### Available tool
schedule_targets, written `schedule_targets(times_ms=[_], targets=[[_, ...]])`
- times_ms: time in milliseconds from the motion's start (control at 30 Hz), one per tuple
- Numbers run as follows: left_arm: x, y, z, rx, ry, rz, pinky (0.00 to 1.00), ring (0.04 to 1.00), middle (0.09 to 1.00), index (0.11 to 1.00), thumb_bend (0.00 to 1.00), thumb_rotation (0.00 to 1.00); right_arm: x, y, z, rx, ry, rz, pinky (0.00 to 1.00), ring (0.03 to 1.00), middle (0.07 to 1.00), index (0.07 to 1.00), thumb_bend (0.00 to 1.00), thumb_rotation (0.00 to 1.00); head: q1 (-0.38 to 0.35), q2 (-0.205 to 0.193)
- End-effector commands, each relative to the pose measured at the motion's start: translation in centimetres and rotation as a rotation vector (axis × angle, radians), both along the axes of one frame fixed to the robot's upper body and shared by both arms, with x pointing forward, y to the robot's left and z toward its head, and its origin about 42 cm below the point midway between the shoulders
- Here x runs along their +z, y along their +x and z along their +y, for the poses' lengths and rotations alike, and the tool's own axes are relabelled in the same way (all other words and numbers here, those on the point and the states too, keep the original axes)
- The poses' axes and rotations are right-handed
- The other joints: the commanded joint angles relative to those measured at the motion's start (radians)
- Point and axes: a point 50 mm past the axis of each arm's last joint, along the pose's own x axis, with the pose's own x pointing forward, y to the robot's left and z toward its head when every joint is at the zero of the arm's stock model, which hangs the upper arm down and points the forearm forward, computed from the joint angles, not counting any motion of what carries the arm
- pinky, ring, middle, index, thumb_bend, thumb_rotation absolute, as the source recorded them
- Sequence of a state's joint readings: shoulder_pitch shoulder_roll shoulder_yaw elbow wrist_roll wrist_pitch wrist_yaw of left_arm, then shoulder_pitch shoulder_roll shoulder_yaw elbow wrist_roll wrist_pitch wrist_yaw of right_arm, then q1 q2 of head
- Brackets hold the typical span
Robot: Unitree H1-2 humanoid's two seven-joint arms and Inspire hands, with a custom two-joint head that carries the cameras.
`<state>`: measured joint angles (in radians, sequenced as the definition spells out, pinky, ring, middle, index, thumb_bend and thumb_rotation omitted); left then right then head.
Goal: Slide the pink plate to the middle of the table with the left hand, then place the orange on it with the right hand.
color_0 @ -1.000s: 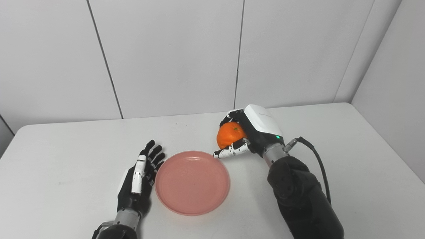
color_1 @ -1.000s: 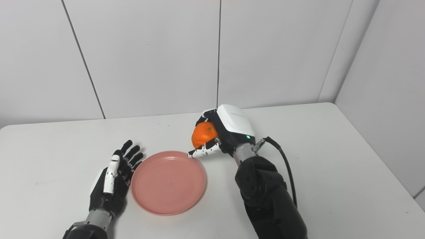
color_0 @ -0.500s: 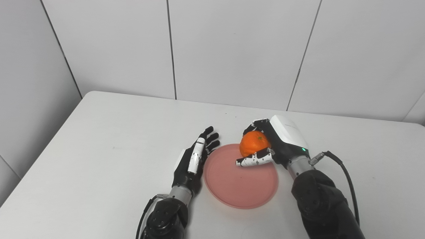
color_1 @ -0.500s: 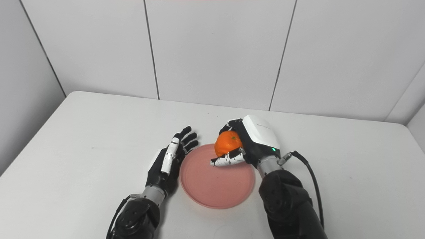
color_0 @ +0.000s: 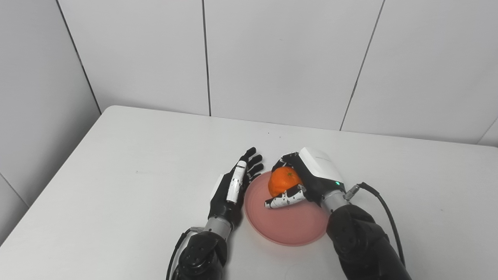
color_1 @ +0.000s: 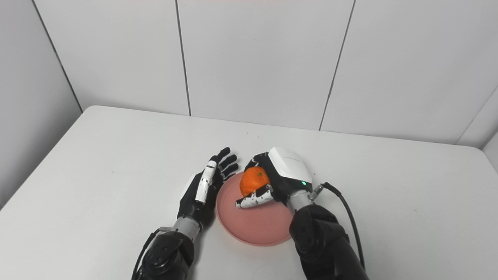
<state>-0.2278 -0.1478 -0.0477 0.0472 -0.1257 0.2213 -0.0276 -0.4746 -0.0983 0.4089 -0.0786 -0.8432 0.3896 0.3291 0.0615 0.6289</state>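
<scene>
The right hand (color_0: 307, 181) wraps the orange (color_0: 284, 181) above the plate (color_0: 288, 229); round and firm, it may roll. The left hand (color_0: 233, 190) lies open, empty.

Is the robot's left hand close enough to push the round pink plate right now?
Probably yes. The open left hand sits right beside the round pink plate at its left rim, nothing between them.

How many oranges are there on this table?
1. The only orange is gripped in the right hand, over the far part of the pink plate. The left hand holds nothing. None seem hidden.
</scene>
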Motion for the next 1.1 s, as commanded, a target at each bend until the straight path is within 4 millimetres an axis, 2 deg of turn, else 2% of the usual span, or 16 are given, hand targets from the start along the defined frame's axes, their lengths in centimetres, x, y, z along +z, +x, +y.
schedule_targets(times_ms=[0, 433, 767, 1067], targets=[[0.4, 0.2, -0.2, -0.001, -0.003, 0.002, 0.88, 0.899, 0.904, 0.892, 0.35, 1.0, 2.2, 0.6, 0.9, 0.015, 0.017, -0.099, 0.2, 0.302, 0.413, 0.487, 0.52, 0.13, 0.001, -0.001], [0.4, 0.4, 1.0, -0.004, 0.016, -0.014, 0.89, 0.907, 0.903, 0.89, 0.37, 1.0, 0.2, 0.5, 1.5, 0.003, -0.024, -0.065, 0.18, 0.275, 0.396, 0.487, 0.52, 0.14, -0.079, 0.016], [0.8, 0.3, 2.0, -0.001, 0.018, -0.008, 0.89, 0.904, 0.906, 0.899, 0.37, 1.0, -0.3, 0.5, 1.6, -0.013, -0.044, -0.061, 0.16, 0.254, 0.369, 0.487, 0.52, 0.14, -0.161, 0.025], [0.9, 0.3, 2.7, 0.001, 0.014, -0.011, 0.89, 0.896, 0.898, 0.896, 0.37, 1.0, -0.7, 0.6, 2.2, -0.017, -0.038, -0.056, 0.15, 0.238, 0.346, 0.487, 0.52, 0.14, -0.197, 0.026]])
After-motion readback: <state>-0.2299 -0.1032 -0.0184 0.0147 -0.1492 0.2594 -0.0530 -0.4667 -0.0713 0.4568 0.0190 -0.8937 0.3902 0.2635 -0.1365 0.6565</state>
